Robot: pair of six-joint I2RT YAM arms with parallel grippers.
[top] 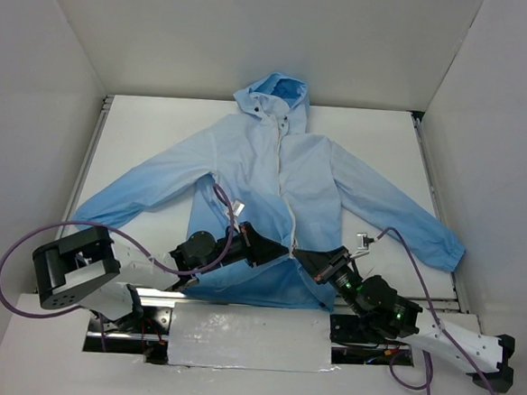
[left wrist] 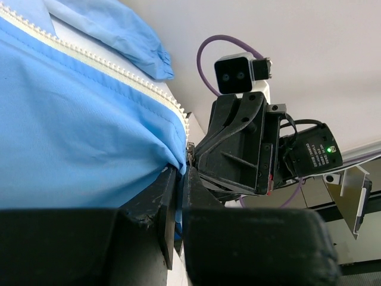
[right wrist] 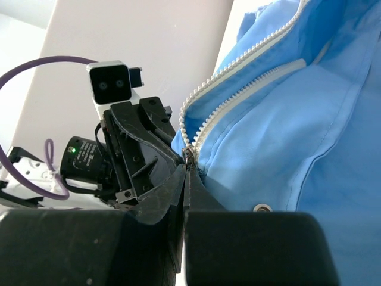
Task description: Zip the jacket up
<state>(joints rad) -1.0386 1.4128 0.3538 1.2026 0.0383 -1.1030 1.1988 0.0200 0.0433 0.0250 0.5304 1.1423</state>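
No words, brands or numbers can be read. Seen from the left wrist camera, a round black plastic cap (left wrist: pixel 314 152) on the wrist behind the right gripper (left wrist: pixel 190 156) carries a few lines of small white print beside a lit green dot. The letters are too small to make out. Seen from the right wrist camera, a second round black plastic cap (right wrist: pixel 83 159) behind the left gripper (right wrist: pixel 186 156) bears similar white print next to a green light, also too blurred to read.
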